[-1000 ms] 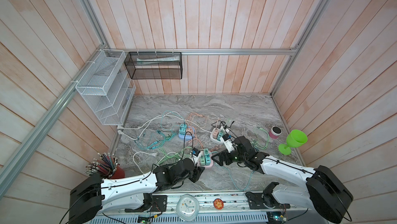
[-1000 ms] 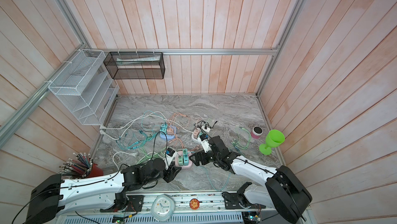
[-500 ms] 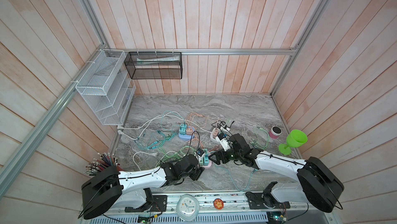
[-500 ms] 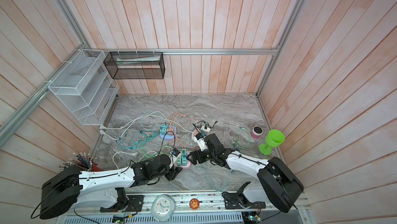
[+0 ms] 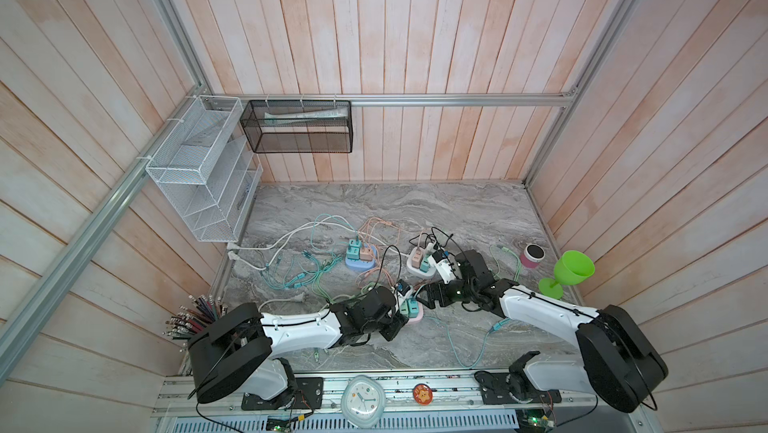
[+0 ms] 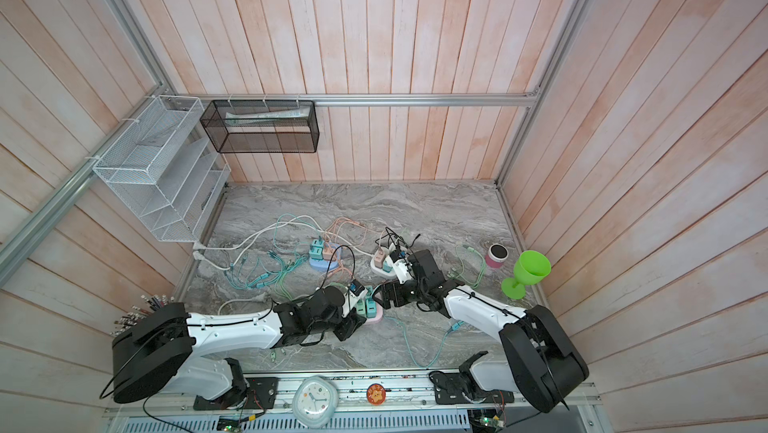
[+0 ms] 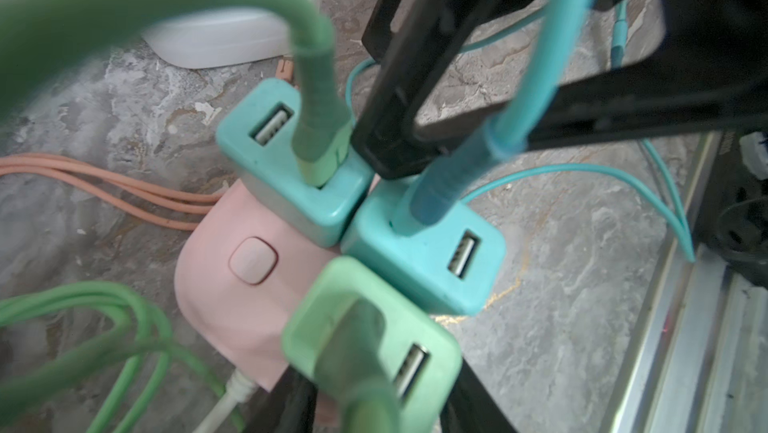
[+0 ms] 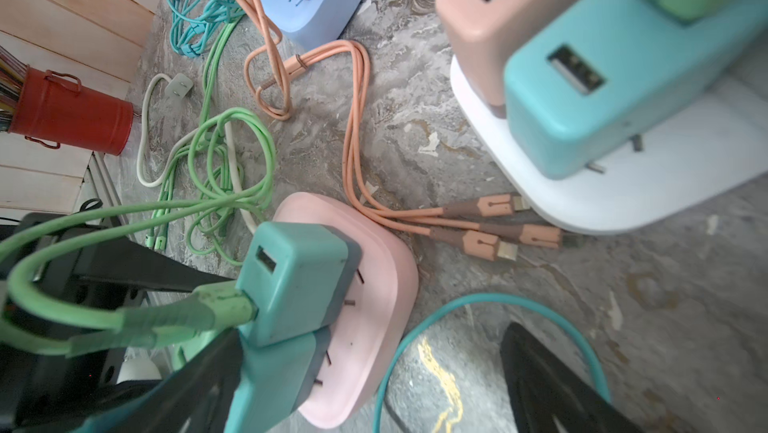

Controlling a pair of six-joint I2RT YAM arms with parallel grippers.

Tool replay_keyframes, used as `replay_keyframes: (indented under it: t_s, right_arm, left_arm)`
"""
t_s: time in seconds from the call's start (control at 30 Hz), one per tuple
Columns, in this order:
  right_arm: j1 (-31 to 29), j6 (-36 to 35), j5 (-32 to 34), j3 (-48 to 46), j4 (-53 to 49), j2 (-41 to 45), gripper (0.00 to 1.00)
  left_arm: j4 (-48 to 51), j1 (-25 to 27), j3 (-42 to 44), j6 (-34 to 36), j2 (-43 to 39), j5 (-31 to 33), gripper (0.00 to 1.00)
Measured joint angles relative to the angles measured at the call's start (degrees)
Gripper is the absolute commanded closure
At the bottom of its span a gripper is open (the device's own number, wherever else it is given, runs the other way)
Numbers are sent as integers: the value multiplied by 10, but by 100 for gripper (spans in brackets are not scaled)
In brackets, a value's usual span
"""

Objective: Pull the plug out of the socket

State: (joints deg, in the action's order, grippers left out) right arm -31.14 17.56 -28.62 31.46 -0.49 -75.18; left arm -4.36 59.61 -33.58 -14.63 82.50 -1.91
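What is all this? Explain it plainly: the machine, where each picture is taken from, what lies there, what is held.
Two robot arms work here, each ending in a pincer. Both top views look down on the whole scene; the two close-ups come from cameras on the wrists. On the marble table lie tangled cables, a pink socket block, a blue block and a white block, plus a green goblet and a red pen pot. The left pincer has its fingers either side of the light green plug on the pink socket block; whether it clamps I cannot tell. The right pincer stands open close to the teal plugs, holding nothing.
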Motion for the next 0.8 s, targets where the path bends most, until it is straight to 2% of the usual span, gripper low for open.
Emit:
replay_keyframes:
  t_s: [0.23, 0.37, 0.47, 0.6, 0.7, 0.8]
  right_arm:
    - [19, -9, -13, -1, -18, 23, 5]
    - [24, -16, -18, -7, -21, 35, 6]
    - [30, -17, -14, -8, -31, 36, 3]
    - [62, -17, -7, -8, -49, 36, 2]
    - [82, -19, 15, -5, -66, 36, 2]
    - [87, -27, 66, 16, -101, 37, 2]
  left_arm:
    - [12, 11, -46, -51, 40, 13, 53]
    - [25, 14, -57, -51, 43, 18, 51]
    - [37, 16, -63, -49, 43, 24, 51]
    - [35, 15, -70, -46, 43, 32, 51]
    - [35, 15, -72, -46, 43, 36, 51]
    - [35, 15, -72, -45, 43, 37, 51]
